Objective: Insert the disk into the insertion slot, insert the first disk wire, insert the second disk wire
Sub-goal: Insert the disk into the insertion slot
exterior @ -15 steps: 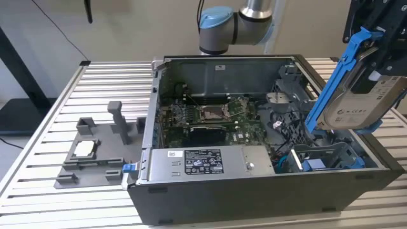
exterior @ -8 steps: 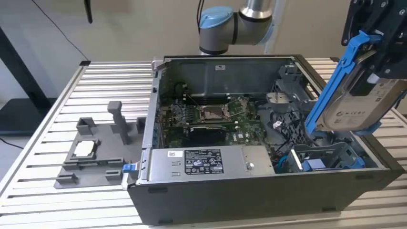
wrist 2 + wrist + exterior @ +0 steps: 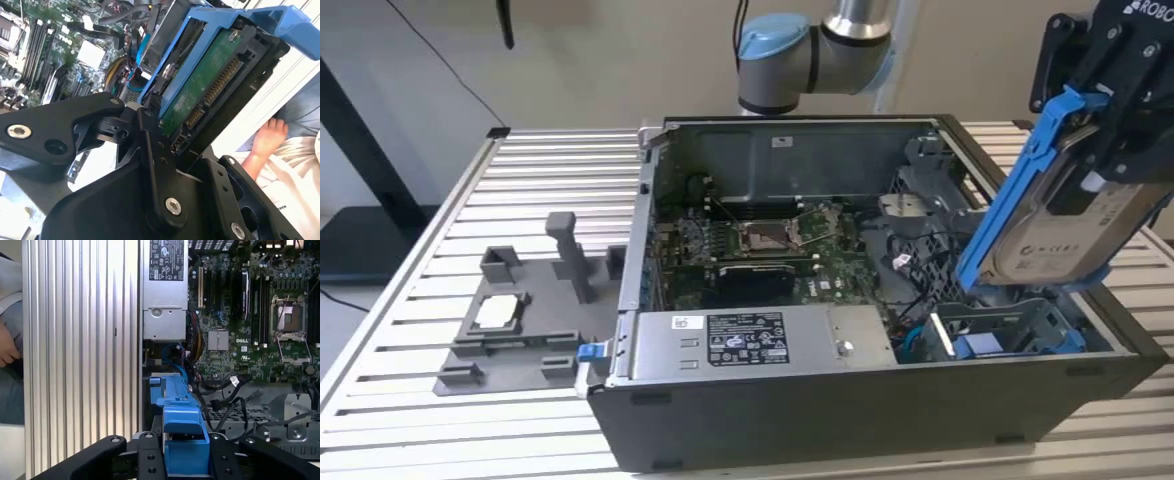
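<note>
- Ribbed aluminium table (image 3: 414,300), pale wall behind; it carries an open computer case (image 3: 854,420) and a grey fixture (image 3: 507,335).
- Inside the case lie a motherboard (image 3: 761,240), a power-supply box (image 3: 747,340) and a drive bay (image 3: 1001,330).
- The gripper (image 3: 1118,150) is clamped on the disk (image 3: 1047,235), which is tilted with its lower end just over that bay.

1. Disk (image 3: 1061,225) in blue carrier frame: one.
2. Open computer case (image 3: 854,425): one.
3. Power-supply box (image 3: 747,345): one.
4. Motherboard (image 3: 761,250): one.
5. Robot arm (image 3: 814,50): one.
6. End effector (image 3: 1101,170): one.
7. Grey fixture (image 3: 520,335) on the desk (image 3: 427,400): one.
8. Person's hand (image 3: 267,137) in the second wrist view: one.
</note>
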`<state>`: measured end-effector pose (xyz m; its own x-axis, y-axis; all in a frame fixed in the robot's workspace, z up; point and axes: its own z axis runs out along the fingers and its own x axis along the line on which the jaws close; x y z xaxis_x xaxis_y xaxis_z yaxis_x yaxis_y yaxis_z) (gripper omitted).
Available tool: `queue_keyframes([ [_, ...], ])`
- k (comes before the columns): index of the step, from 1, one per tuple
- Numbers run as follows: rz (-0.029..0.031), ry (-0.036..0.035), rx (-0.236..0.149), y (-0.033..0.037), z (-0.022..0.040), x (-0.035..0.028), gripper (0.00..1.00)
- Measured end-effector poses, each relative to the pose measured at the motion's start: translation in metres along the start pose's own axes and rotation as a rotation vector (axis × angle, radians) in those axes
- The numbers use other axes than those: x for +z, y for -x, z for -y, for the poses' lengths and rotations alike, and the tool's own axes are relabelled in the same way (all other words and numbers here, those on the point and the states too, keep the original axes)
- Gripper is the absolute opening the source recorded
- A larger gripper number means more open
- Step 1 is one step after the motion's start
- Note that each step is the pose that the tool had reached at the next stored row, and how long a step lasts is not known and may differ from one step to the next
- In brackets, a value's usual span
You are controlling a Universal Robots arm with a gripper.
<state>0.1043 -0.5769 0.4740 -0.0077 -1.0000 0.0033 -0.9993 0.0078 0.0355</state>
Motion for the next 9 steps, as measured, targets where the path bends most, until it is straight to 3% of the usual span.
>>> queue_keyframes([
  [9,-0.0002,-0.0029,-0.007,0.0001,0.0023,0.0144,0.33],
])
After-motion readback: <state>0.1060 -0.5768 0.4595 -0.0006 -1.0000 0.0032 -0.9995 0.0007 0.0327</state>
